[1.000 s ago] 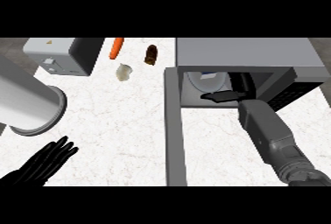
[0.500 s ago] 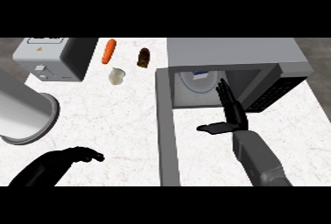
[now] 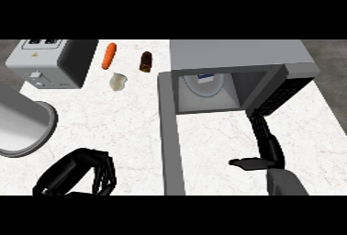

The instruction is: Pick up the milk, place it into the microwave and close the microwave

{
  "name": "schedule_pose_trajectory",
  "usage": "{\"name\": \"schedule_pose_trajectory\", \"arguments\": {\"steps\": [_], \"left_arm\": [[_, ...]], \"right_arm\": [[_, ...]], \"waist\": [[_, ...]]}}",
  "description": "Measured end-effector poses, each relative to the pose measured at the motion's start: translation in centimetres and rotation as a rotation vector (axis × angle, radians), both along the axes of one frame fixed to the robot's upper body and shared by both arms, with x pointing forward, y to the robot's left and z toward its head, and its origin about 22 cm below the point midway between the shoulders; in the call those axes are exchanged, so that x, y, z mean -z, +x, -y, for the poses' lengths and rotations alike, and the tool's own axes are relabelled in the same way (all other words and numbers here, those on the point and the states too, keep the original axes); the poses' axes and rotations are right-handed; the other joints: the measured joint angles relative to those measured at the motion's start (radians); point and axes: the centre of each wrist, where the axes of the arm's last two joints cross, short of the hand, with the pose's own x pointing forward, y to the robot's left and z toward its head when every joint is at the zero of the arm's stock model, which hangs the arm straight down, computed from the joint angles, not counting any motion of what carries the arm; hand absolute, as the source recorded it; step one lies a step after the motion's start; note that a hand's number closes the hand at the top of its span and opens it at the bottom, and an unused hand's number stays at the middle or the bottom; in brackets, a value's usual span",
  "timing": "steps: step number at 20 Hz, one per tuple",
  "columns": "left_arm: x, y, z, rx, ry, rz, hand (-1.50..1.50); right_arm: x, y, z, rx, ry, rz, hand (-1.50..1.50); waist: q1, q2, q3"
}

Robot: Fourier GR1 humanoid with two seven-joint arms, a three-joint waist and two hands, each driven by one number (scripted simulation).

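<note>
So the milk (image 3: 205, 81) can be seen inside the microwave (image 3: 237, 55), toward the back of the open cavity, white with a blue patch on it. The microwave door (image 3: 172, 137) is swung wide open and shows edge-on as a long grey strip running down the counter (image 3: 122, 124) from the cavity's left side. The right hand (image 3: 270, 146) is laid out flat, fingers straight and pointed at the microwave's lower right front corner, thumb stuck out to the left, with nothing held in it. Whether the fingertips touch the microwave can't be told. The left hand (image 3: 76, 174) is seen down at the lower left, fingers curled in on themselves with nothing gripped. Further back, a toaster (image 3: 47, 62), a carrot (image 3: 108, 55), a dark brown item (image 3: 146, 62) and a pale lump (image 3: 119, 81) are laid out left of the microwave. A big grey cylinder (image 3: 20, 124) is cut off by the left edge.
</note>
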Motion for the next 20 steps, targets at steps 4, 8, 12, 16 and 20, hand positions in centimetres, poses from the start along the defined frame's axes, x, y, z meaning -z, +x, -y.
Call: {"name": "schedule_pose_trajectory", "arguments": {"steps": [4,8,12,16,20], "left_arm": [[0.4,1.4,1.5,0.04,0.053,0.025,1.5],[1.3,2.4,3.8,0.082,0.076,0.032,1.5],[2.5,2.9,6.8,0.103,0.087,0.073,1.5],[4.1,3.0,10.4,0.137,0.076,0.094,1.5],[5.4,2.3,13.6,0.194,0.097,0.066,1.5]], "right_arm": [[0.7,-4.0,3.0,0.047,-0.014,0.0,-1.5],[0.1,-7.7,5.8,0.085,-0.028,0.014,-1.5],[-1.4,-10.5,7.8,0.085,-0.02,0.039,-1.5],[-3.8,-12.5,9.0,0.077,-0.016,0.086,-1.5],[-6.2,-14.1,8.7,0.032,0.024,0.123,-1.5]], "waist": [[-0.007,0.002,-0.001],[-0.004,0.006,-0.001],[0.002,0.01,-0.001],[0.005,0.013,0.0],[0.004,0.015,0.0]]}}
